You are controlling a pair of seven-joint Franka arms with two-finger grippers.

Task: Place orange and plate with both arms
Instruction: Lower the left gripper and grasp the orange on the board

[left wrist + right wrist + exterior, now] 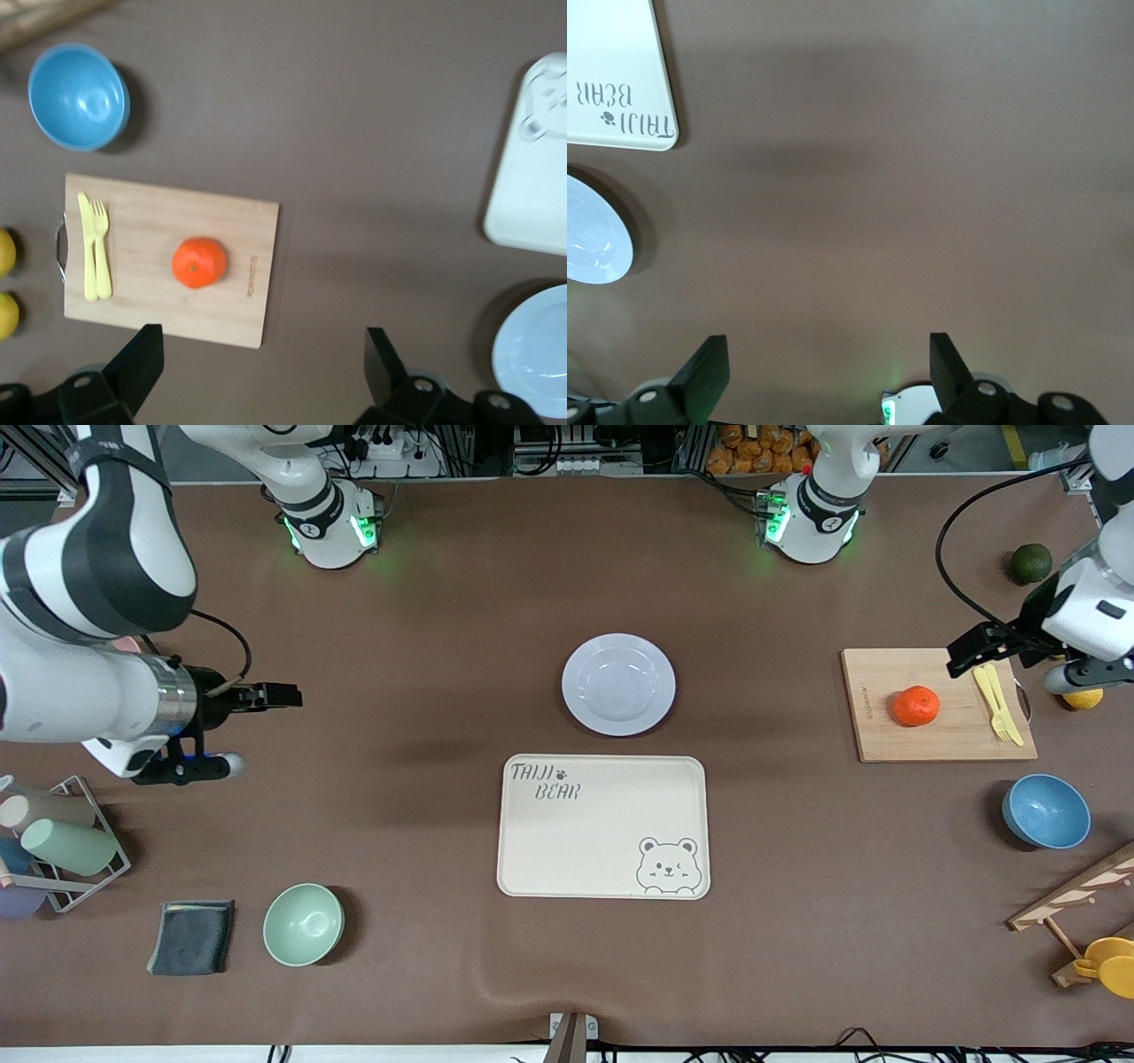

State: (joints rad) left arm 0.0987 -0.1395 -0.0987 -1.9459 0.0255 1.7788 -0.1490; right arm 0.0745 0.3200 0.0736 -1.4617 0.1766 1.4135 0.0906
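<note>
My left gripper point(261, 367) hangs in the air over the edge of the pale wooden cutting board point(939, 731) toward the left arm's end of the table, its two black fingers spread wide and holding nothing. On that board sits the small round bright orange fruit point(916, 706), near the board's middle, with a pale yellow plastic knife and fork point(998, 703) lying side by side on the board beside it, apart from it. My right gripper point(829, 367) hovers over bare brown tabletop point(425, 646) toward the right arm's end, fingers likewise wide apart and empty. The round pale lavender-white glossy plate point(618, 684) rests mid-table, just beside the cream rectangular bear-printed tray point(602, 828) and farther from the front camera than it; whether their edges touch I can't quite tell. A blue bowl point(1046, 811) stands nearer the front camera than the board.
</note>
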